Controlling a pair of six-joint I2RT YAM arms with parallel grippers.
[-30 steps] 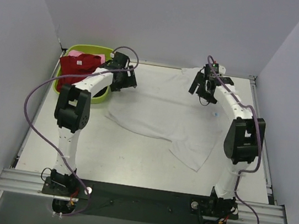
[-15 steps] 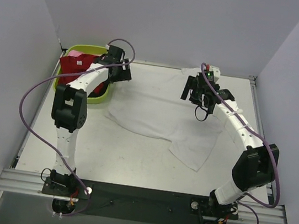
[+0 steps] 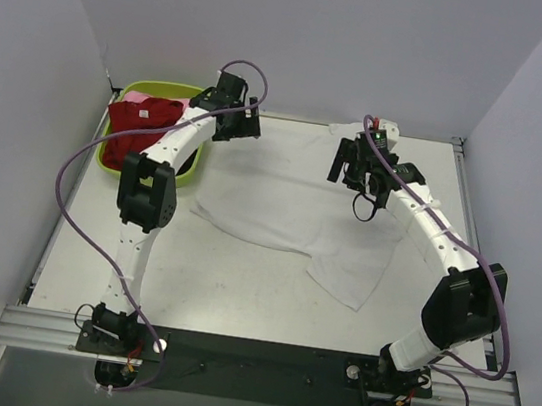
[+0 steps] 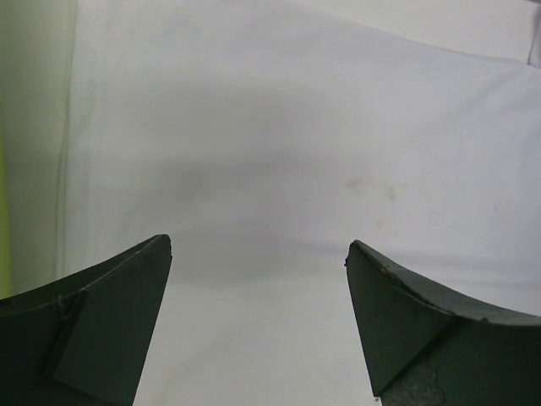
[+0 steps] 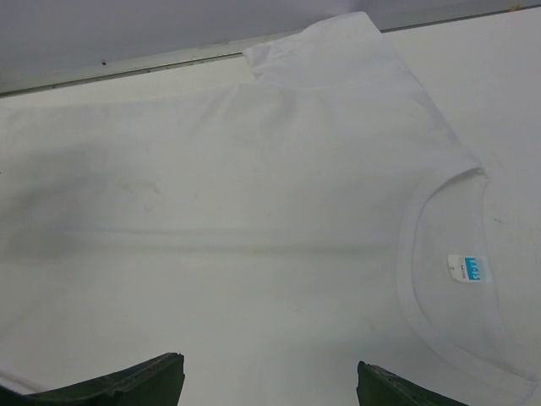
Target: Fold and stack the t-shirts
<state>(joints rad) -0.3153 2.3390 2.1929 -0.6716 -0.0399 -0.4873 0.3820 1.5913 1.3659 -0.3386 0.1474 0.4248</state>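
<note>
The large white t-shirt (image 3: 291,201) lies spread on the table, with its blue neck label (image 5: 466,268) near the right. My left gripper (image 3: 244,127) hovers open and empty over the shirt's far left part; in the left wrist view (image 4: 258,245) only white cloth (image 4: 296,152) lies between the fingers. My right gripper (image 3: 351,174) hovers open and empty over the shirt's far right part, left of the collar (image 5: 269,362). The dark red t-shirt (image 3: 141,119) and the pink t-shirt (image 3: 136,98) lie in the basin.
The lime-green basin (image 3: 182,175) stands at the table's far left corner, just left of my left gripper. Grey walls close in the table at the back and sides. One sleeve (image 5: 330,51) of the white shirt reaches the back edge.
My left gripper has risen a little and shifted slightly toward the back over the white shirt. My right gripper moved left over the shirt, then held still.
</note>
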